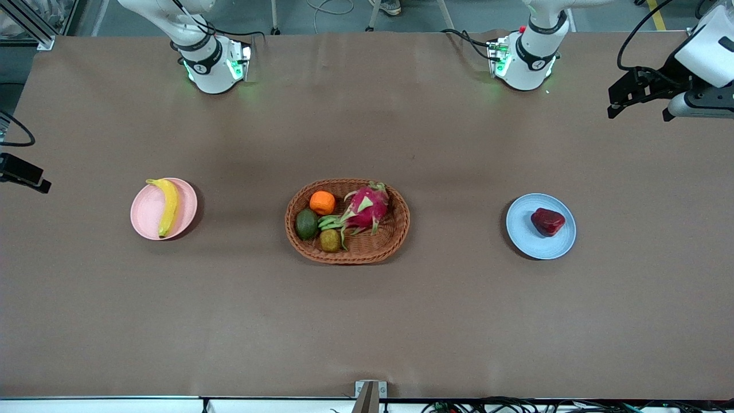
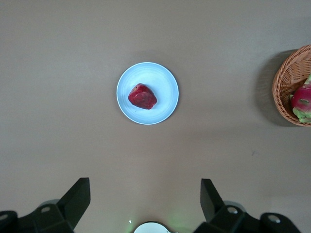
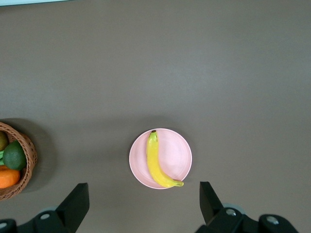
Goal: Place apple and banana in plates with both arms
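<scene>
Lying across the pink plate [image 1: 150, 217] toward the right arm's end of the table [image 1: 367, 321], the banana [image 1: 168, 205] runs from rim to rim with its dark stem tip at the edge nearer the front camera. The apple [image 1: 547, 221] sits on the blue plate [image 1: 530, 241] toward the left arm's end, resting slightly off the plate's middle. Between the two plates stands a wicker basket [image 1: 395, 241] holding a dragon fruit [image 1: 367, 206], an orange [image 1: 322, 202], an avocado [image 1: 307, 223] and a small brownish fruit [image 1: 330, 240], perhaps a kiwi. The left gripper [image 1: 636, 94] hangs high over the table's edge at the left arm's end, holding nothing, its fingers [image 2: 77, 196] spread wide apart in the left wrist view. The right gripper [image 3: 144, 204] is raised over the table near the pink plate, and its fingers [image 3: 77, 201] also stand wide apart and bare. A black piece of the right arm [image 1: 23, 172] shows at the edge of the front view.
</scene>
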Controlling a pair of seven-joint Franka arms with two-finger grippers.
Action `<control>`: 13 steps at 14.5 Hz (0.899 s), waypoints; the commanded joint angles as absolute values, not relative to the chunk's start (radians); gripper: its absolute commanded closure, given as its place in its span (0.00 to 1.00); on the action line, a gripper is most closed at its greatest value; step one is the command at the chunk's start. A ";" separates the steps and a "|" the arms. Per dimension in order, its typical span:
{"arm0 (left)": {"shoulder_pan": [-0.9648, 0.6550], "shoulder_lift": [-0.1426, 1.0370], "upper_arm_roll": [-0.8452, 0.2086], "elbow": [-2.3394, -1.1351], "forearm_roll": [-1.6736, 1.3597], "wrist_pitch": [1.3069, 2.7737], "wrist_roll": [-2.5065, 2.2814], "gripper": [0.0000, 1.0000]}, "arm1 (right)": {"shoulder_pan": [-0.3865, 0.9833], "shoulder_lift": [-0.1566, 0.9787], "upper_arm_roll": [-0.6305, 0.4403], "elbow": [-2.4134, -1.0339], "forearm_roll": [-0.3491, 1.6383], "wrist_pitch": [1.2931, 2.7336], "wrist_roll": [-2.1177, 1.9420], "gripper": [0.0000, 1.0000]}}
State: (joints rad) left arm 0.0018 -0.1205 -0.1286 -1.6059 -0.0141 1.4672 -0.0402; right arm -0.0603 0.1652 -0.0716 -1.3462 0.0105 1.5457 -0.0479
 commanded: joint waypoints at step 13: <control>0.006 -0.149 -0.147 -1.635 -0.006 1.483 -0.101 0.00 | -0.064 -0.044 -0.060 -1.617 -0.002 1.666 -0.028 0.00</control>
